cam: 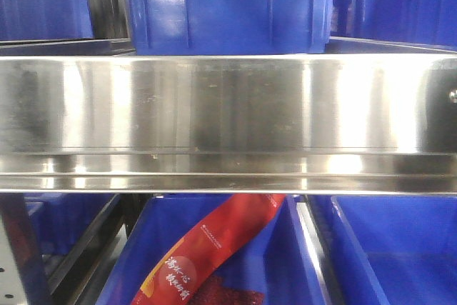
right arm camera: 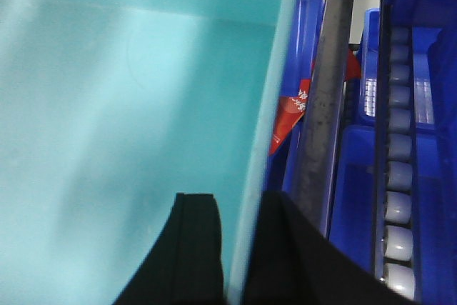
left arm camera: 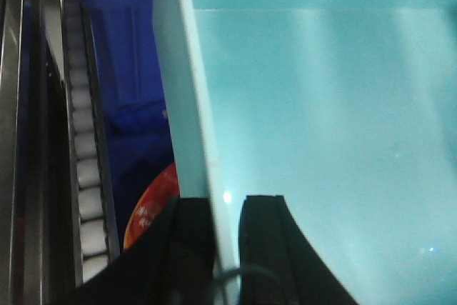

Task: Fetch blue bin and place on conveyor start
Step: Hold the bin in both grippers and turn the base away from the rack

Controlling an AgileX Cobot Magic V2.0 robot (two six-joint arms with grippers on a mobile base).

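Turquoise blue bin [left arm camera: 321, 141] is pinched on one wall by the left claw [left arm camera: 227, 205], on the other by the right claw [right arm camera: 239, 205].

Glare streaks the steel rail [cam: 228, 116]; the blue bin [left arm camera: 321, 141] looks blurred close-up.

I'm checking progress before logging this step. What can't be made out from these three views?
Conveyor start: in no view.
Front view: the steel shelf rail fills the middle; blue bin and both tools unseen there.
Red packet: upper end behind the rail, print too small.
Wrist views: left tool and right tool straddle the bin's walls; frame edges cut off its underside, so its support is unknown.
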